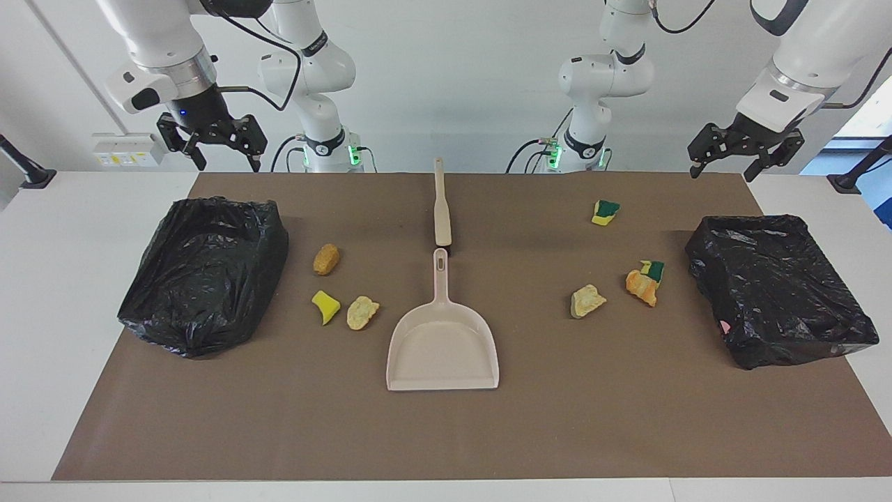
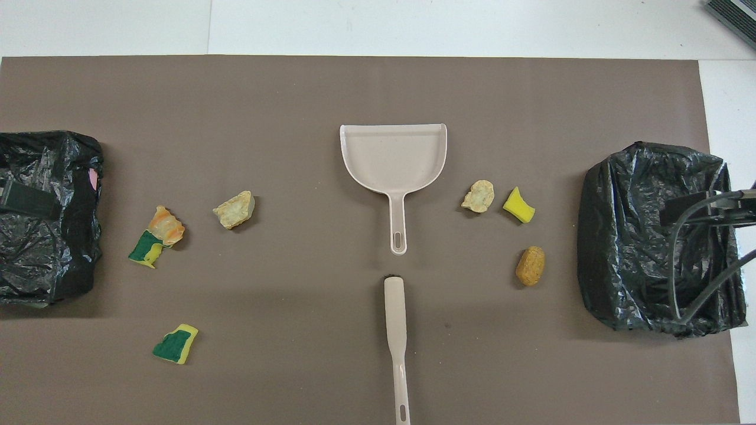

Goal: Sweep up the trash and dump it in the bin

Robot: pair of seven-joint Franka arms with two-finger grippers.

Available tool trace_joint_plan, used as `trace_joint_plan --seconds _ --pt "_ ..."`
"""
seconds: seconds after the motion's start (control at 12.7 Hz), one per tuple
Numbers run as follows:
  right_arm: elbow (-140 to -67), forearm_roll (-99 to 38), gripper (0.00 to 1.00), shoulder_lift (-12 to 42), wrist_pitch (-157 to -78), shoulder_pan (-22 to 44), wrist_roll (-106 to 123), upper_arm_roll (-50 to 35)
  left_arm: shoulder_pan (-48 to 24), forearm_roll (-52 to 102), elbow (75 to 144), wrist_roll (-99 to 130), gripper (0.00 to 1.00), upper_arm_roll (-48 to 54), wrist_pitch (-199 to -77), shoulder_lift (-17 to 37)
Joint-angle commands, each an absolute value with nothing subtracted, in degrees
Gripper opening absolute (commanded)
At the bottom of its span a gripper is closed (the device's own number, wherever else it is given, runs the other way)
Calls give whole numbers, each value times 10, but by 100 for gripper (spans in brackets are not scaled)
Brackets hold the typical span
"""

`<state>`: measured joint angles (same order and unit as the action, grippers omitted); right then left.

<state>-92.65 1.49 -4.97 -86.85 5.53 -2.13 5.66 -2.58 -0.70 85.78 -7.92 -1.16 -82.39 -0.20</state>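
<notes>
Several small trash scraps lie on the brown mat. A tan-orange scrap (image 1: pixel 326 259) (image 2: pixel 530 266), a yellow one (image 1: pixel 325 307) (image 2: pixel 519 206) and a pale one (image 1: pixel 362 312) (image 2: pixel 478 196) lie toward the right arm's end. A pale scrap (image 1: pixel 587 300) (image 2: pixel 234 209), an orange one (image 1: pixel 642 287) (image 2: pixel 166 225) touching a green-yellow one (image 1: pixel 654 270) (image 2: pixel 145 249), and another yellow-green scrap (image 1: pixel 605 212) (image 2: pixel 176 344) lie toward the left arm's end. The beige dustpan (image 1: pixel 443 345) (image 2: pixel 393 156) lies mid-mat. My right gripper (image 1: pixel 224 159) and left gripper (image 1: pixel 726 169) hang open and empty, raised at the robots' edge.
A beige brush (image 1: pixel 441 206) (image 2: pixel 396 330) lies nearer the robots, in line with the dustpan's handle. A bin lined with a black bag stands at each end of the mat, one at the right arm's end (image 1: pixel 202 279) (image 2: pixel 602 236), one at the left arm's end (image 1: pixel 777 300) (image 2: pixel 71 248).
</notes>
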Motion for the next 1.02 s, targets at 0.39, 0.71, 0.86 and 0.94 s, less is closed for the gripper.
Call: trace_joint_plan --seconds 0.39,0.71,0.86,0.94 --pt "-926 12 100 -62 -883 45 -4 54 -25 -8 875 -75 100 -10 -838 -21" --pt "-926 13 100 -63 -877 45 -6 54 -25 -8 874 -74 100 -10 -837 -32" --pt "-934 12 100 -69 -868 47 -4 53 -25 -8 877 -76 100 -9 -835 -34" --pt "-935 12 100 -69 -867 47 -4 53 -26 -8 878 -76 100 -7 -839 -33"
